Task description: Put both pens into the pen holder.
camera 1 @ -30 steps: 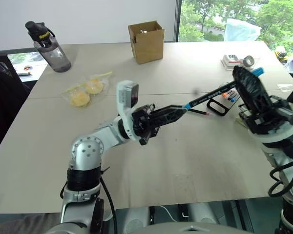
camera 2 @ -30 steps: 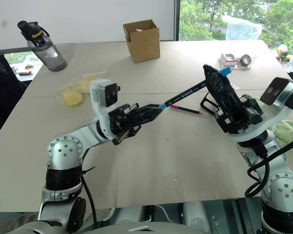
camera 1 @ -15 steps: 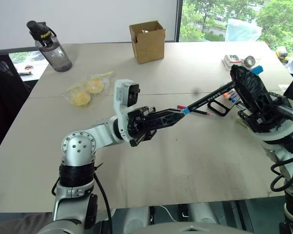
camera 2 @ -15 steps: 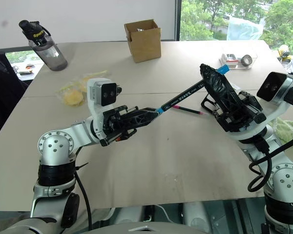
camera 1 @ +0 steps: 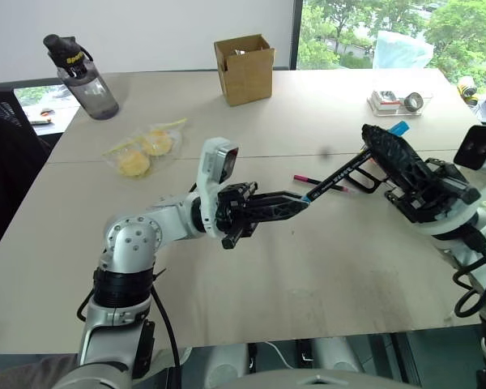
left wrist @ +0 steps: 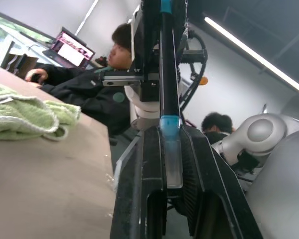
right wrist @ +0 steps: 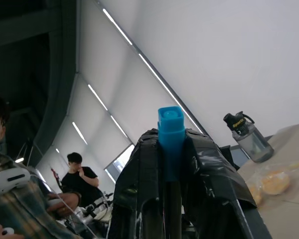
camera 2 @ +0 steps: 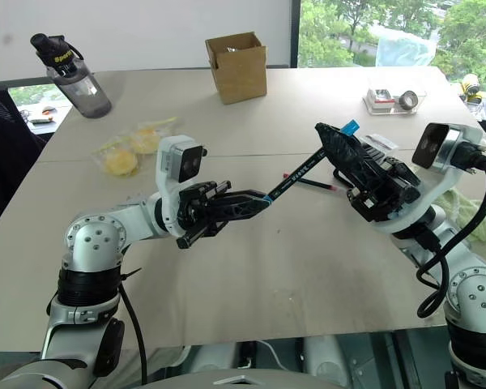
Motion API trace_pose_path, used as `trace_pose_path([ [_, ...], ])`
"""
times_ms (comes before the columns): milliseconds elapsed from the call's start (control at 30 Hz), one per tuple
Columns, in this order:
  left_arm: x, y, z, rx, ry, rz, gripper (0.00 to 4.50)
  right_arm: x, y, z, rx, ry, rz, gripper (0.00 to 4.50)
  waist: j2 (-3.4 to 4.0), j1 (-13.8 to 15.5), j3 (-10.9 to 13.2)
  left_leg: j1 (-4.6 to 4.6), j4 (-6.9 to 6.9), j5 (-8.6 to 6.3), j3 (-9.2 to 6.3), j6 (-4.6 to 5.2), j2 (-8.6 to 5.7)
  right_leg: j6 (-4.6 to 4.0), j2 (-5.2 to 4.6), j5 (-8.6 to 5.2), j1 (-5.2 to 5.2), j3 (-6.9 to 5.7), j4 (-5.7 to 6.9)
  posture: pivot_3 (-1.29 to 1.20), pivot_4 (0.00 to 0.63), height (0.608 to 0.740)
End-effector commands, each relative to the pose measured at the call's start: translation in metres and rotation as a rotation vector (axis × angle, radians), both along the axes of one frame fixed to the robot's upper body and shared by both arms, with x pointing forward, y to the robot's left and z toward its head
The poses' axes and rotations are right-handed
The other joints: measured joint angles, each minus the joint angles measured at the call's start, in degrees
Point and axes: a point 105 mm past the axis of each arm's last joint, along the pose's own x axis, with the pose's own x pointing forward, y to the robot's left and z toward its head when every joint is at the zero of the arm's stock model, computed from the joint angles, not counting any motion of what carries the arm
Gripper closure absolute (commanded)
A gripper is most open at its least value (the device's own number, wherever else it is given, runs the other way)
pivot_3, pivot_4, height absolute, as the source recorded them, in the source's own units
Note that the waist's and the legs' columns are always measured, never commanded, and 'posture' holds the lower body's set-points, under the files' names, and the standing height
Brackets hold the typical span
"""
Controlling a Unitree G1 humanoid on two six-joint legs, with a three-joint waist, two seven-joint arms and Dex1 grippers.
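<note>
A black pen with a light blue cap (camera 1: 335, 175) hangs in the air over the table, stretched between both grippers. My left gripper (camera 1: 300, 199) is shut on its blue tip end (left wrist: 170, 149). My right gripper (camera 1: 381, 139), its fingers wrapped in black tape, is shut on the cap end, and the blue cap (right wrist: 170, 122) pokes out past the fingertips. The second pen (camera 1: 320, 181), black with pink ends, lies flat on the table under the held one. The black pen holder (camera 1: 363, 180) sits just behind it, mostly hidden by my right gripper.
At the back of the table stand a brown cardboard box (camera 1: 244, 69) and, to the left, a grey water bottle (camera 1: 81, 77). A clear bag of yellow items (camera 1: 142, 150) lies mid-left, a clear tray with tape (camera 1: 397, 101) back right. People sit beyond a green cloth (left wrist: 25, 117).
My right gripper has sunk and tipped flatter towards the left, and the left has turned a little with it. The held pen now lies lower over the table. Both grips stay shut.
</note>
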Motion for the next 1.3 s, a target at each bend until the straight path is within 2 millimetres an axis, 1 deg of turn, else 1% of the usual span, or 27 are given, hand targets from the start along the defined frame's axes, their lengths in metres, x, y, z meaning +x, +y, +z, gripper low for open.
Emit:
trace_pose_path([
  [33,-0.008,-0.014,0.024,-0.092,-0.113,-0.038,4.47,-0.028,0.049,-0.032,-0.173,0.078,0.227,4.46,0.00,0.01,0.00,0.00,0.00,0.00,0.00,0.00,0.00,0.00,0.00,0.00,0.00,0.00,0.00,0.00,0.150,0.736],
  [300,-0.006,-0.016,0.022,-0.092,-0.112,-0.016,4.47,-0.034,0.055,-0.037,-0.192,0.086,0.240,4.46,0.00,0.00,0.00,0.00,0.00,0.00,0.00,0.00,0.01,0.00,-0.02,0.00,0.00,0.00,0.00,0.00,0.150,0.736],
  [333,-0.004,-0.016,0.021,-0.093,-0.106,-0.009,4.04,-0.034,0.055,-0.037,-0.191,0.087,0.239,4.46,0.00,0.00,0.00,0.00,0.00,0.00,0.00,0.00,0.01,0.00,-0.02,0.00,0.00,0.00,0.00,0.00,0.150,0.736],
  [367,-0.003,-0.016,0.021,-0.094,-0.101,-0.008,3.76,-0.034,0.055,-0.036,-0.190,0.087,0.237,4.46,0.00,0.01,0.00,0.00,0.00,0.00,0.00,0.00,0.01,0.00,-0.02,0.00,0.00,0.00,0.00,0.00,0.150,0.736],
  [467,0.000,-0.018,0.019,-0.087,-0.110,0.018,2.62,-0.033,0.055,-0.035,-0.191,0.085,0.232,4.46,-0.04,-0.05,0.06,-0.04,0.02,0.00,-0.06,0.00,0.06,0.00,-0.10,0.00,-0.01,-0.05,0.01,0.00,0.150,0.736],
  [533,0.004,-0.019,0.018,-0.082,-0.115,0.046,1.57,-0.031,0.054,-0.035,-0.190,0.085,0.226,4.46,-0.07,-0.08,0.07,-0.01,0.01,0.00,-0.03,0.00,0.03,0.00,-0.07,0.00,0.00,0.03,-0.01,0.00,0.150,0.736],
  [567,0.002,-0.017,0.018,-0.086,-0.120,0.038,1.13,-0.031,0.053,-0.035,-0.190,0.085,0.220,4.46,-0.09,-0.04,0.08,-0.01,0.02,0.00,-0.03,0.00,0.02,0.00,-0.07,0.00,0.00,0.01,-0.01,0.00,0.150,0.736],
  [767,0.000,-0.011,0.017,-0.081,-0.135,0.042,1.13,-0.025,0.048,-0.034,-0.184,0.089,0.188,4.46,-0.10,0.00,0.09,-0.02,0.01,0.00,-0.03,0.00,0.01,0.00,-0.02,0.00,0.00,-0.01,-0.01,0.00,0.150,0.736],
  [1000,-0.001,-0.006,0.014,-0.056,-0.146,0.051,1.13,-0.017,0.037,-0.039,-0.194,0.098,0.122,4.46,-0.10,0.00,0.09,-0.02,0.02,0.00,-0.04,0.00,0.01,0.00,-0.02,0.00,0.00,-0.01,-0.01,0.00,0.150,0.736],
  [1167,-0.001,-0.001,0.005,0.013,-0.165,0.067,1.13,-0.002,0.012,-0.041,-0.216,0.096,0.020,4.46,-0.11,0.02,0.10,-0.02,0.02,0.00,-0.03,0.00,0.00,0.00,-0.02,0.00,0.00,-0.01,-0.01,0.00,0.150,0.736],
  [1300,0.003,0.006,-0.009,0.123,-0.198,0.097,1.13,0.008,-0.019,-0.035,-0.230,0.079,-0.079,4.46,-0.12,0.02,0.11,0.00,0.01,-0.01,-0.01,0.02,-0.01,0.00,0.04,0.00,0.00,0.01,0.00,0.00,0.150,0.736],
])
